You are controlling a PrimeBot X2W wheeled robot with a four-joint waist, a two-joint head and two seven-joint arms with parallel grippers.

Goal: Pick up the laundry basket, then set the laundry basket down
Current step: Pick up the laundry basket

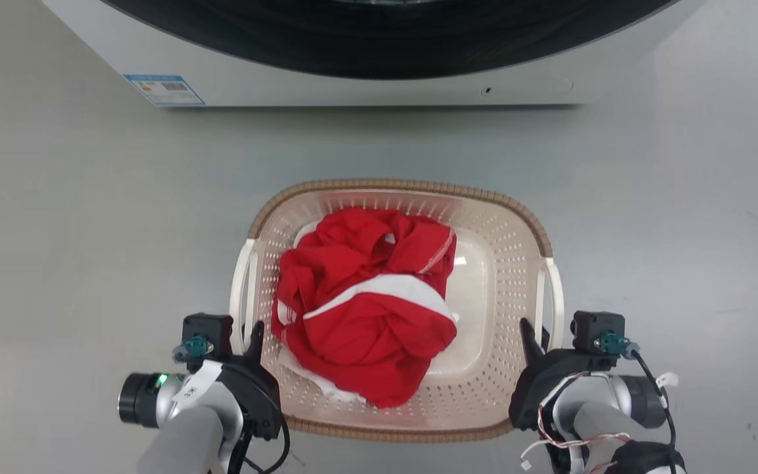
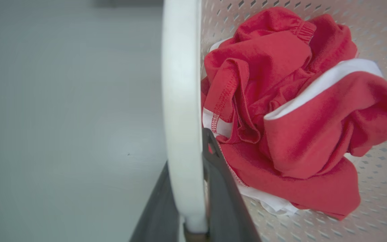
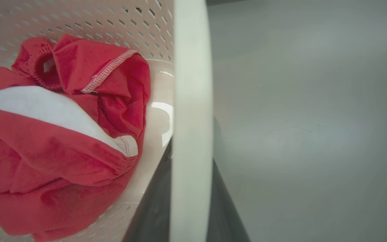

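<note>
The laundry basket (image 1: pixel 405 186), cream perforated plastic with a brown woven rim, fills the middle of the head view and holds a crumpled red and white garment (image 1: pixel 366 303). My left gripper (image 1: pixel 252 339) is shut on its white left handle (image 1: pixel 242 289). In the left wrist view that handle (image 2: pixel 180 101) runs between the two dark fingers (image 2: pixel 220 181). My right gripper (image 1: pixel 537 337) is shut on the white right handle (image 1: pixel 556 296). The right wrist view shows this handle (image 3: pixel 191 101) clamped between dark fingers (image 3: pixel 153 201). Whether the basket rests on the floor I cannot tell.
A white washing machine (image 1: pixel 353 89) with a dark round door stands just beyond the basket, with a blue label (image 1: pixel 163 89) at its lower left corner. Grey floor (image 1: pixel 56 230) spreads out on both sides of the basket.
</note>
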